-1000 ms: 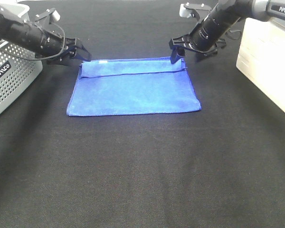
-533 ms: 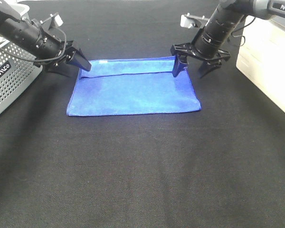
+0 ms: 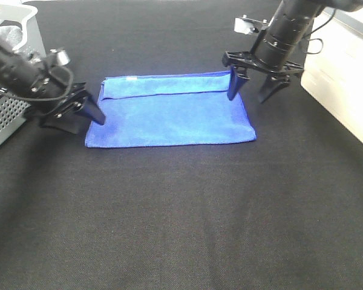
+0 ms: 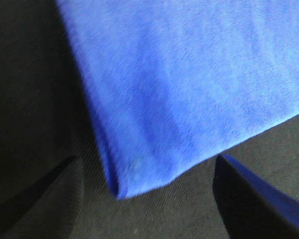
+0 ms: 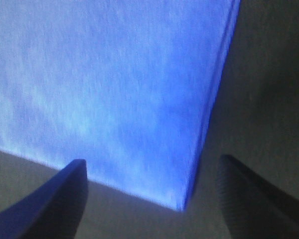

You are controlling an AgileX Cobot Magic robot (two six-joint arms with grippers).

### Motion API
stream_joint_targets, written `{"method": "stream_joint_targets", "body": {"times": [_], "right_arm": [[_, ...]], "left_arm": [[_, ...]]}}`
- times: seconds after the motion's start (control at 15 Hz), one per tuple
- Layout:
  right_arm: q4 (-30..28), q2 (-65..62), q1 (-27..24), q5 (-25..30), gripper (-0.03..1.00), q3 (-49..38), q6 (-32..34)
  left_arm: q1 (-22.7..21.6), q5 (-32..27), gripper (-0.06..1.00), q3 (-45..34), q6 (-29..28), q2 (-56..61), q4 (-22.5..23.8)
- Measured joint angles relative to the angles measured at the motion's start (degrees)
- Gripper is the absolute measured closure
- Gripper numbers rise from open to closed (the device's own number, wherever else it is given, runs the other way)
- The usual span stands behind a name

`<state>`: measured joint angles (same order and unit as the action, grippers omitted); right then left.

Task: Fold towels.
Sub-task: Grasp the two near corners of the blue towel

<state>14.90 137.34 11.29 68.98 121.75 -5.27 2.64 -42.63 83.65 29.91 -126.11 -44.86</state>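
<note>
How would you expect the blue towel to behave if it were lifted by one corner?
Probably floppy: the towel lies flat, its far edge folded over, so it should drape. Likely light, being thin. Its fuzzy nap may drag on the black tablecloth rather than slide.

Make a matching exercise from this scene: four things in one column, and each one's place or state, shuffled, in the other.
1. blue towel
2. left gripper
3. right gripper
4. grey basket

A. jaws open, beside the towel's left edge
B. at the left margin of the exterior view
C. flat on the black cloth, far strip folded over
D. jaws open, at the towel's far right corner

Pairs: 1-C, 2-A, 3-D, 4-B
</note>
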Motion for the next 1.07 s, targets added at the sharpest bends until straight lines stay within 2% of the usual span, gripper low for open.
{"method": "stream_joint_targets", "body": {"times": [0.07, 0.2, 0.4, 0.53, 0.73, 0.8, 1.07], "right_arm": [[0.63, -3.32, -0.69, -2.01, 0.3, -6.53, 0.0], [6.59, -7.79, -2.92, -8.42, 0.31, -17.48, -1.66], [14.15, -10.08, -4.76, -15.87, 0.31, -26.87, -9.91], [15.07, -10.08, -4.76, -17.19, 0.31, -27.79, -10.66], [14.44, -10.08, -4.7, -19.54, 0.31, -28.88, -10.89], [14.67, -9.4, -4.7, -20.34, 0.31, -28.93, -11.23], [19.08, -6.36, -4.7, -20.91, 0.31, -28.93, -14.78]], "left_arm": [[0.0, 2.52, 0.25, -3.32, 0.0, 2.92, -0.34], [0.0, 3.38, 0.25, -4.07, 0.0, 3.95, -0.97], [0.57, 5.5, 0.25, -4.18, 0.0, 3.95, -1.89], [0.8, 6.25, 0.25, -4.18, -0.17, 3.9, -2.01], [0.86, 7.05, 0.24, -4.18, -0.17, 1.43, -5.67], [1.09, 7.33, 0.21, -4.13, -0.17, -0.46, -7.05], [2.92, 8.88, 0.19, -2.64, 0.0, -2.58, -9.22]]}}
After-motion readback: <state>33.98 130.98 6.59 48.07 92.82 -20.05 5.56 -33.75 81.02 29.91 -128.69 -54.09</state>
